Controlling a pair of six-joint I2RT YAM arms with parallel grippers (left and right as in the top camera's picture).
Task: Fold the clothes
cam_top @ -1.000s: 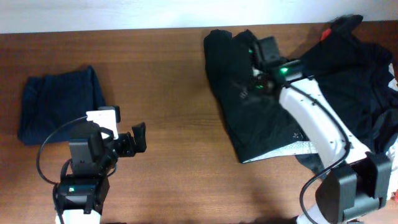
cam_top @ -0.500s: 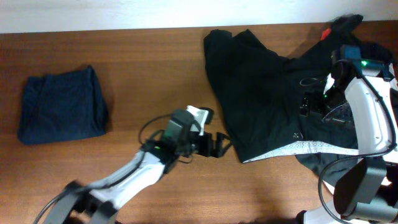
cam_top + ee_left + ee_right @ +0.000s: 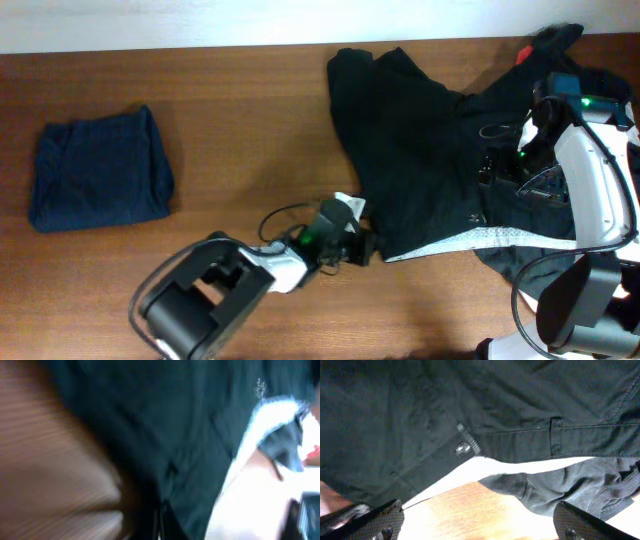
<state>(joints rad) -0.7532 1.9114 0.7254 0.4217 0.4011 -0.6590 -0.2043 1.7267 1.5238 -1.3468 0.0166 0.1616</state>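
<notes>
My left gripper [image 3: 364, 247] sits at the lower-left hem of the black clothes [image 3: 420, 150], which lie on the desk [image 3: 250, 120]. Its jaws are closed. My right gripper [image 3: 480, 516] hovers spread above their waistband.

table [image 3: 250, 120]: brown wood grain | wall [image 3: 200, 20]: white, along far edge

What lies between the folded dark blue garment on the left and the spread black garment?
Nothing: in the overhead view, the stretch of wooden table between the folded dark blue garment and the black garment is bare.
</notes>
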